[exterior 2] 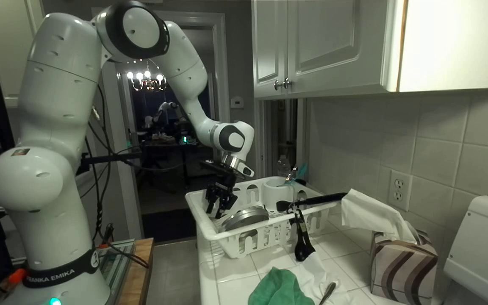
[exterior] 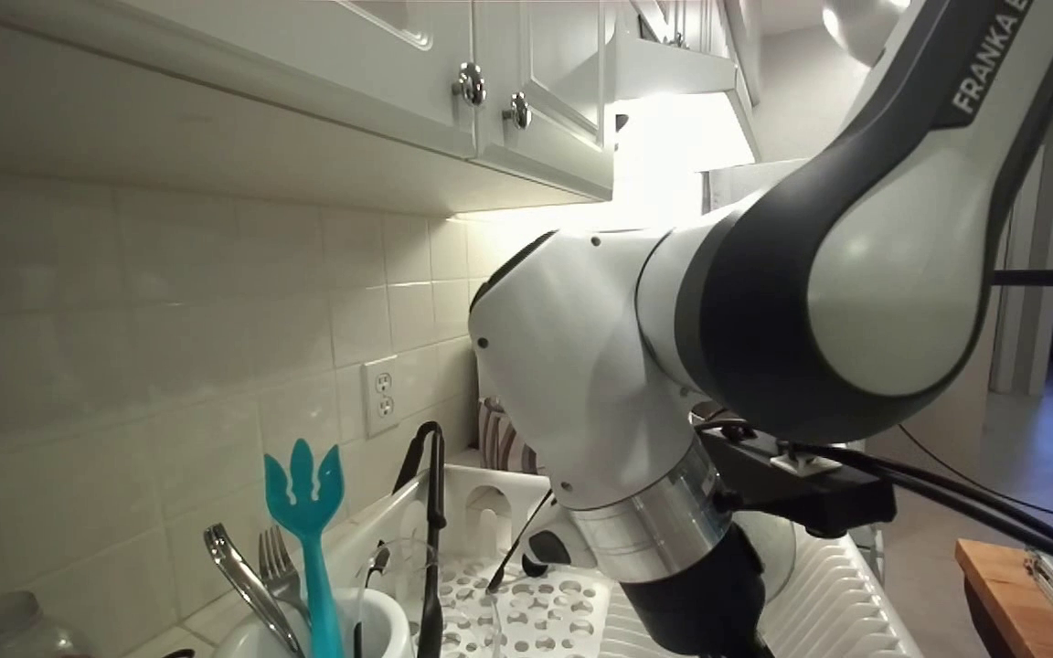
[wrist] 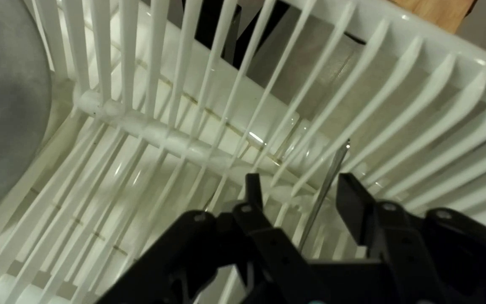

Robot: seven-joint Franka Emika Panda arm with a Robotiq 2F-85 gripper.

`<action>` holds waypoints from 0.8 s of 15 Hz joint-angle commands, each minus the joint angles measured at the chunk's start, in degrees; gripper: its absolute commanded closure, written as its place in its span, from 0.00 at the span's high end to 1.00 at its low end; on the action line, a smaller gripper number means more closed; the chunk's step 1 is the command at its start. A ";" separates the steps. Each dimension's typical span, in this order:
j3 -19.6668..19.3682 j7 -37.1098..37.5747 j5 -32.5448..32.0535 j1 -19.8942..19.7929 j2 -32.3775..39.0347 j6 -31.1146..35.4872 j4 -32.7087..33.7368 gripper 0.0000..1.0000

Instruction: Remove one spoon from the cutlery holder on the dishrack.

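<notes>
In the wrist view, one thin metal utensil [wrist: 324, 193] lies between the two fingers [wrist: 355, 211] of the gripper [wrist: 300, 185]. The fingers stand apart and are released: to the left of the utensil a gap is well seen, and at the right it passes quite near to the finger. Its lower part is hidden by the body of the gripper. The utensil is in the dishrack [exterior 2: 201, 218], among the white bars [wrist: 128, 50]; whether it is a spoon, I cannot tell.

Counted, there is one dishrack and one cutlery holder [exterior 2: 275, 192], which in an exterior view stands at the far right part of the rack, apart from the gripper. From the holder rise one teal utensil [exterior: 307, 516] with three prongs, one fork [exterior: 280, 567] with its tines upward, and, left of the fork, one curved shiny metal handle [exterior: 248, 585]. In the rack is also one round metal item [exterior 2: 248, 217], near the gripper, to its right. On the counter [exterior 2: 235, 271], nearer, I count one green cloth [exterior 2: 280, 288] and one tissue box [exterior 2: 403, 269].

The thin utensil looks straight and narrow, dark grey, with a small bright spot at its far end. It is tilted, the far end toward the right. The holder is a plain white cup.
</notes>
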 commanded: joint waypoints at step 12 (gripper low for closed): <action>0.87 2.14 1.11 0.89 -3.74 1.46 0.41 0.00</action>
